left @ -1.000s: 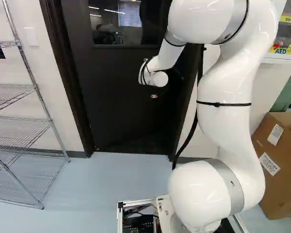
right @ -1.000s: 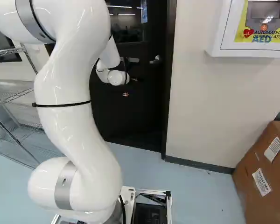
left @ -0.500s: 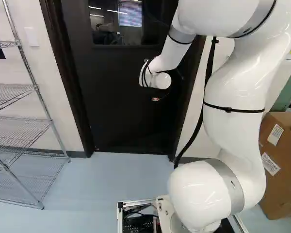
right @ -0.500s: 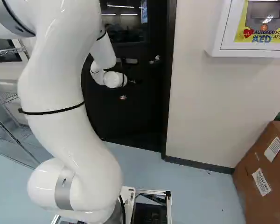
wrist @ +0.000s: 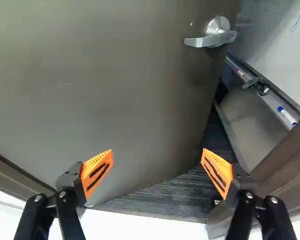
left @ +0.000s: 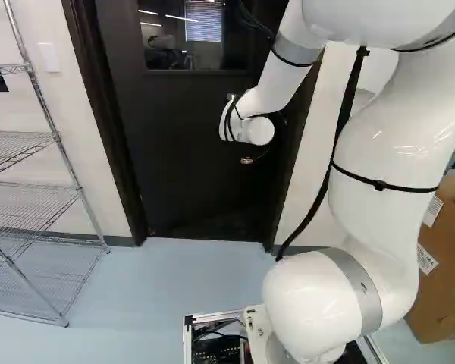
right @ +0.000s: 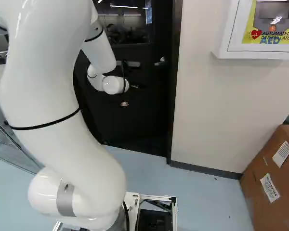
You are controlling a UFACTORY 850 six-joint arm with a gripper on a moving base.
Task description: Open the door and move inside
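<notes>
glossy white arm, black cable

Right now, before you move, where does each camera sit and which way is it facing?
Left base view: on the base, behind the arm and to its left, looking ahead and slightly down at the door and wire shelves; the arm and its lowest joint show.
Right base view: behind and right, facing the same way; arm and lowest joint again, plus a wall cabinet.
Wrist view: on the wrist, looking along the open tool at door and handle.
Both base views share the cardboard box.
</notes>
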